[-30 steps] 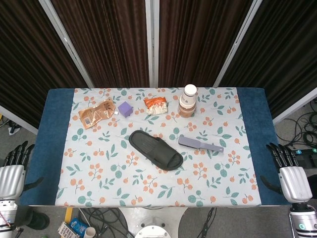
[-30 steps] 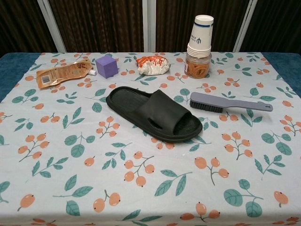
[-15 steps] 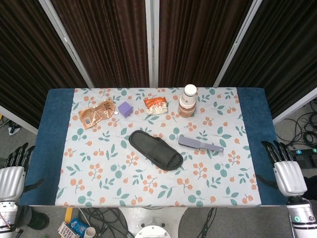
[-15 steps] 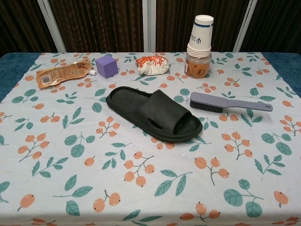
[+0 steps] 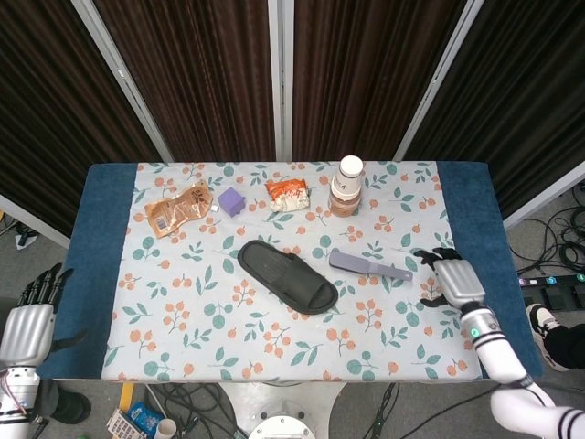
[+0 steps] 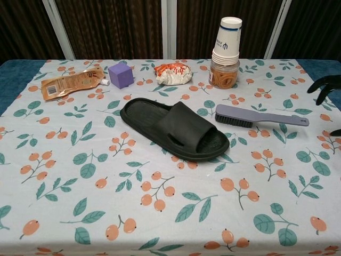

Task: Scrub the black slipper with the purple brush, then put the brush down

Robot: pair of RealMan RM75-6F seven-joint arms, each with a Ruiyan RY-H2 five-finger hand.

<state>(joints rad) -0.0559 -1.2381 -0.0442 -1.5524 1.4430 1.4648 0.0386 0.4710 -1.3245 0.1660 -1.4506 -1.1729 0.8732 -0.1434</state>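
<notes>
Notably, paper cups [image 6: 227, 40] — blue logo, text unreadable.

Black slipper [image 6: 176, 129] lies mid-table, toe opening pointing to 4 o'clock. Purple brush [image 6: 260, 116] sits just beside it at 3 o'clock, bristles down, handle toward 3 o'clock, not touching it. Right hand [image 6: 327, 84] pokes in at the right edge, only dark fingertips visible, spread, near the handle tip but apart. At 1 o'clock: paper cup stack [image 6: 227, 40] on a jar [image 6: 223, 75]. At 11 o'clock: purple cube [image 6: 121, 75], orange pouch [image 6: 69, 82].
</notes>
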